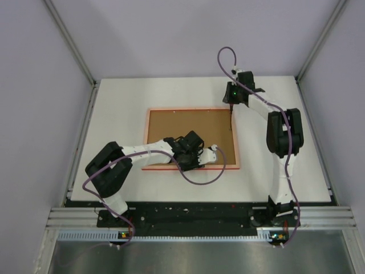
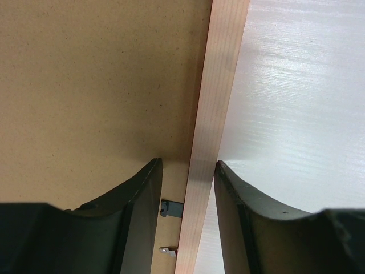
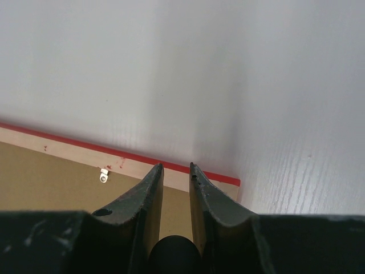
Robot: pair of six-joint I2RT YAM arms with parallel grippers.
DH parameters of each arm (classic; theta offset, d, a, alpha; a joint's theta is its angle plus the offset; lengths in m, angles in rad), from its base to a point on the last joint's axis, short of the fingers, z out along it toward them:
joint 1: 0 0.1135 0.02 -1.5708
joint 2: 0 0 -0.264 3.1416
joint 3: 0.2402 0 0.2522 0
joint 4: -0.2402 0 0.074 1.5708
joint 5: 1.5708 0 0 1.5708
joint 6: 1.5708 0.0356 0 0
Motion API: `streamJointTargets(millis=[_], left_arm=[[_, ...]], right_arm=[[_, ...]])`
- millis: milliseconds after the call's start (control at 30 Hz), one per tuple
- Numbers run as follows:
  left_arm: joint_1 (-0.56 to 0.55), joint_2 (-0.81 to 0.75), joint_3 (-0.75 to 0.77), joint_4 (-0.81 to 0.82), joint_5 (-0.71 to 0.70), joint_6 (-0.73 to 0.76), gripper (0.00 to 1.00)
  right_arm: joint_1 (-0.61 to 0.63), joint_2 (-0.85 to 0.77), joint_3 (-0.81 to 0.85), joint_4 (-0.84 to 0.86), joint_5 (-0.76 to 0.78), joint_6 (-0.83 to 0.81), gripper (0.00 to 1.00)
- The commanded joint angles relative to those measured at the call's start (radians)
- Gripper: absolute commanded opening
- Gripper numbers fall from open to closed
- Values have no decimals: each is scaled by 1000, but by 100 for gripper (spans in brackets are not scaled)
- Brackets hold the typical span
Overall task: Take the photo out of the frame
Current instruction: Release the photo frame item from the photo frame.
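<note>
Filling the frame [image 1: 188,109], backing board [image 1: 194,127]

frame [image 2: 214,114]: pale grained wood | backing board [image 2: 97,85]: matt speckled brown fibreboard | table [image 2: 296,114]: white, slight sheen

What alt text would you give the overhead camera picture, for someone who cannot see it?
A picture frame lies face down on a white table, its brown backing board showing inside a pale rim. A white robot reaches from the near edge: its left gripper is at the frame's near rim, its right gripper at the far right corner.
</note>
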Motion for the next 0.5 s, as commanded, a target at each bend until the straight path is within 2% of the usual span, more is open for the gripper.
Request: streamJointTargets(millis=[0, 467], left_arm=[[0, 12, -9, 22, 3, -17, 46], [0, 14, -15, 20, -3, -21, 44]], right_arm=[[21, 34, 53, 17, 23, -38, 0], [22, 37, 75, 24, 20, -44, 0]])
